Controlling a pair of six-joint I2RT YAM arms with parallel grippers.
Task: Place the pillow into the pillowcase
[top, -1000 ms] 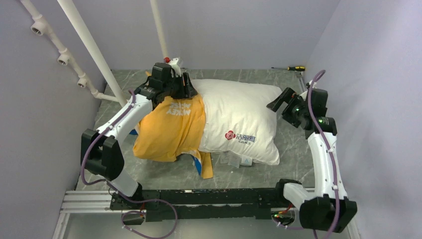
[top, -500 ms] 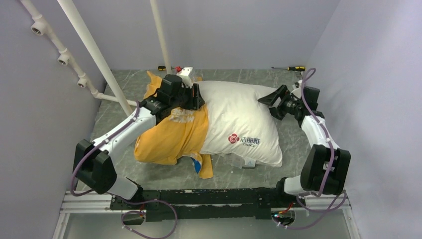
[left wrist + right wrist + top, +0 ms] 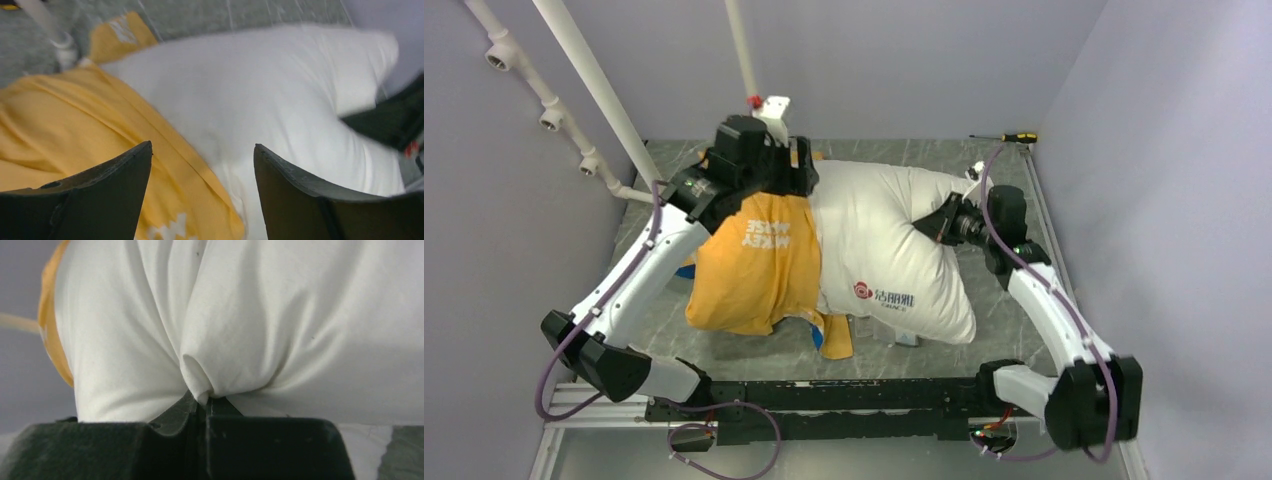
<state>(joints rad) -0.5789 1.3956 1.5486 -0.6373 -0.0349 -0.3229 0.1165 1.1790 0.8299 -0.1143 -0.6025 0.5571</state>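
The white pillow (image 3: 884,235) lies across the table, its left part inside the yellow-orange pillowcase (image 3: 759,265). My left gripper (image 3: 799,175) hovers over the far edge of the case's mouth. In the left wrist view it (image 3: 202,147) stands open above the case's hem (image 3: 190,160) and the bare pillow (image 3: 260,85), with nothing between the fingers. My right gripper (image 3: 929,222) presses into the pillow's right side. The right wrist view shows it (image 3: 204,402) shut on a pinched fold of the pillow (image 3: 250,315), with a strip of the pillowcase (image 3: 50,330) at the left.
White pipes (image 3: 584,70) slant over the back left corner. A screwdriver (image 3: 1009,137) lies at the back right by the wall. A small white part with a red tip (image 3: 769,103) sits behind the left gripper. The case's blue flap (image 3: 821,337) and a clear wrapper (image 3: 904,338) lie near the front.
My right gripper moved left into the pillow and shut on a fold, shoving the pillow leftward. My left gripper opened wider and drew back toward the far left.
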